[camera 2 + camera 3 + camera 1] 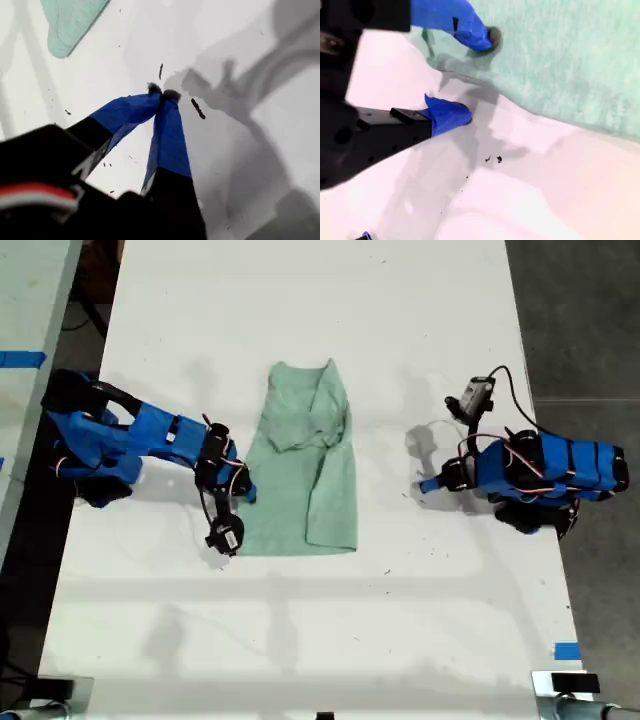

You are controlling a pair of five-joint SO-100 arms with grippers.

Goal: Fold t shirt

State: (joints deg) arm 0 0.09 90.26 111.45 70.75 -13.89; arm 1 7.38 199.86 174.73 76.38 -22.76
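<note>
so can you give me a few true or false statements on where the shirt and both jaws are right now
1. My first gripper is shut and holds nothing. True.
2. My second gripper is shut on the t shirt. False: its jaws are open, one finger over the fabric edge and one over the bare table.
3. In the exterior view the t shirt lies between the two arms. True.
4. The t shirt hangs off the table. False: it lies wholly on the table.
</note>
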